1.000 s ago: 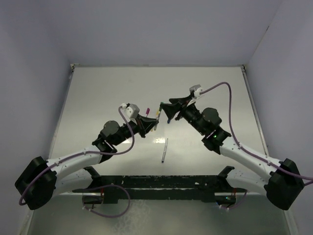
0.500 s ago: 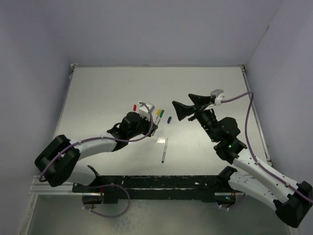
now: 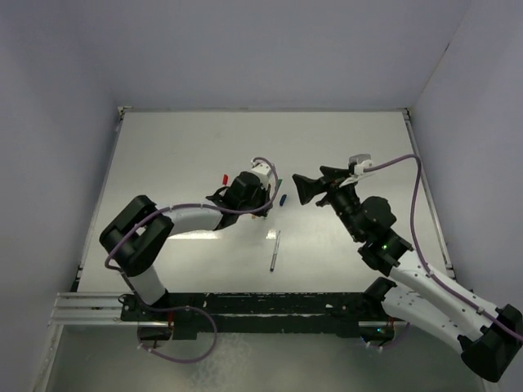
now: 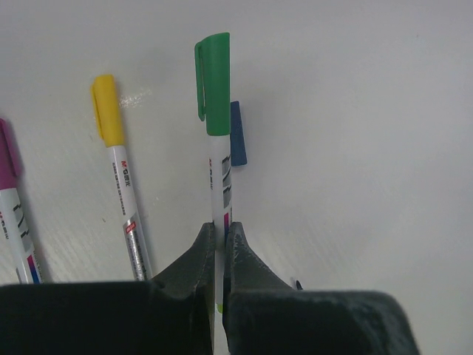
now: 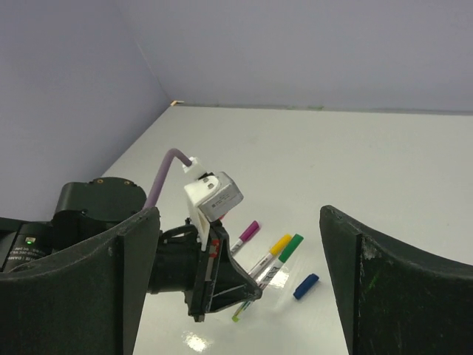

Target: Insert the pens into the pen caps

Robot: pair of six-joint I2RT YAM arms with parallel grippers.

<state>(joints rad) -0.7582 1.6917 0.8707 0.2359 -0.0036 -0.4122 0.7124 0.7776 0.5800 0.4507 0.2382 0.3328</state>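
Where the white table (image 3: 180,147) lies nearest the arm bases, a thin whitish-grey marker pen (image 3: 275,250) is seen lying alone. Farther on, a whitish pen with a green plastic cap (image 4: 218,159) is clamped between the closed fingers of the left gripper (image 4: 220,231). A small blue bullet-shaped cap (image 4: 238,137) is seen just beside it, and a yellow-capped pen (image 4: 120,177) and a purple-capped pen (image 4: 13,200) are laid to its left. Beyond, the right gripper (image 3: 297,187) is spread wide, with nothing grasped.

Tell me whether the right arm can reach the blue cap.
Probably yes: the right gripper is open and empty near the blue cap, which lies uncovered; the left gripper sits close by.
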